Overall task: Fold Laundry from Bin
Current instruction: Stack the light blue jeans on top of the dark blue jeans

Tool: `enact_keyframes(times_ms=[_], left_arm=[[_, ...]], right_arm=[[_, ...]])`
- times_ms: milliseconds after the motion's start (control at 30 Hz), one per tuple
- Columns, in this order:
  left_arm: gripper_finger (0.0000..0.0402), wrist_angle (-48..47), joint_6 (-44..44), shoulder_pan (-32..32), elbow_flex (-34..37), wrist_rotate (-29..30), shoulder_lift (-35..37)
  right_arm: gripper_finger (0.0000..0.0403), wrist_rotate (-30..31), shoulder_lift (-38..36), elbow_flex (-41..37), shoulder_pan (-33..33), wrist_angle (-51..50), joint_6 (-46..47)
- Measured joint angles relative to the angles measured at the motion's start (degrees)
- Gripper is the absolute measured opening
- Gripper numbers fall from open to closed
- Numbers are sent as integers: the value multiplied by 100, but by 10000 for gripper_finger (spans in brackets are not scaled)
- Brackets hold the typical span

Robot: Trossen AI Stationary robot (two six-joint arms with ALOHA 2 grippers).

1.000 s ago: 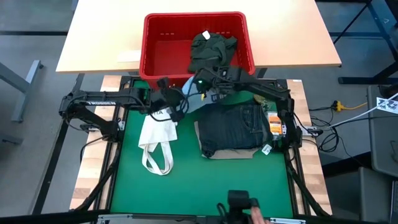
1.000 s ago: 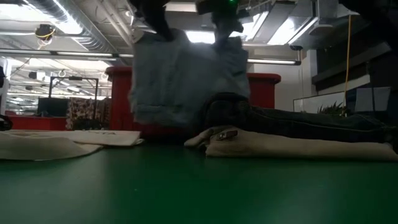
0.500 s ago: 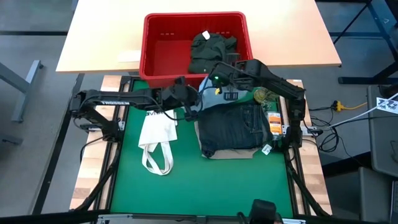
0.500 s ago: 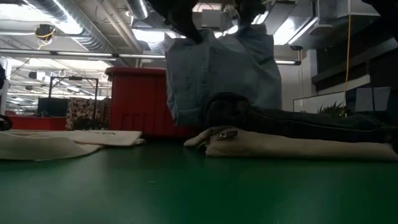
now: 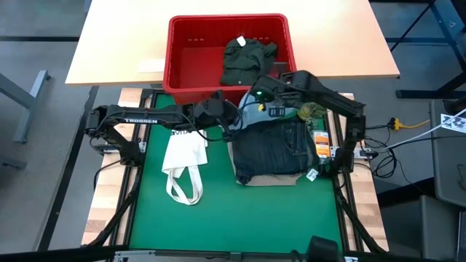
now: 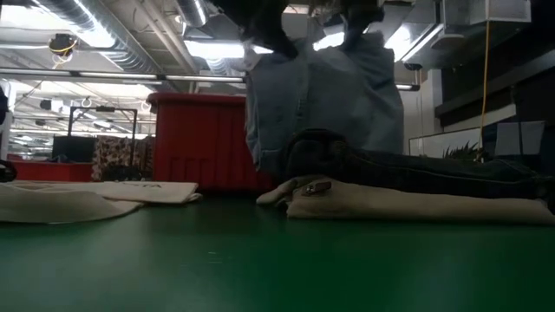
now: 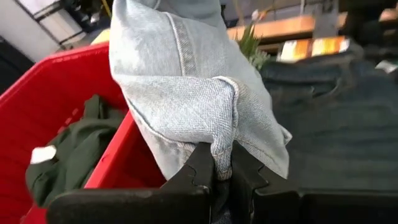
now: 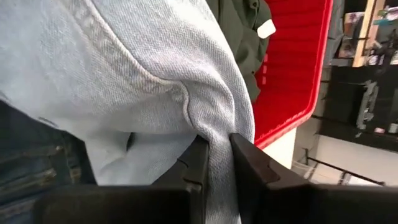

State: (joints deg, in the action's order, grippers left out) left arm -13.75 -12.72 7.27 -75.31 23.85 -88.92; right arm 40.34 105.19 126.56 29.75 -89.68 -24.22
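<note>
Both grippers have carried the light blue jeans sideways since a second ago, away from the tote's side of the mat and over the back edge of the folded stack, so the hanging denim now covers less of the red bin in the low view.

Seen from above, the left arm stretches almost flat along the back edge of the green mat, its left gripper just short of the bin's front wall. The right arm rises from the mat's right edge, bends at the elbow and reaches back across, with the right gripper close beside the left one.

Each pair of fingers is pressed together on a fold of the pale denim: the left wrist view shows the left pinch on a bunched hem, and the right wrist view shows the right pinch on a seam. The jeans hang straight down from both pinches, their lower end meeting the back of the dark navy jeans, which lie folded on the beige trousers near the mat's right edge.

A dark olive-green piece lies in the bin's right half. The white tote bag rests flat on the mat's left half, apart from both grippers.
</note>
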Motion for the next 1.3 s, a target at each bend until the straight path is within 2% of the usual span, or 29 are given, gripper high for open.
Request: enact_keyframes(times_ms=[200, 467, 600, 800, 1300], left_arm=[[12, 492, -197, -4, 0, -308, -122], [12, 633, -104, -141, 0, -627, -642], [12, 512, -99, -394, 0, -702, -704], [13, 290, -95, -784, -2, -689, -704], [15, 178, 61, -1383, -4, -883, -1162]], right_arm=[[44, -278, -840, -874, -1, -1, 365], [44, -824, -1962, -3125, -64, 65, 1118], [44, -1165, -2290, -3904, -262, 88, 1213], [44, -1808, -2375, -4278, -792, 28, 1748], [51, -2287, -2374, -5653, -2280, 456, 2706]])
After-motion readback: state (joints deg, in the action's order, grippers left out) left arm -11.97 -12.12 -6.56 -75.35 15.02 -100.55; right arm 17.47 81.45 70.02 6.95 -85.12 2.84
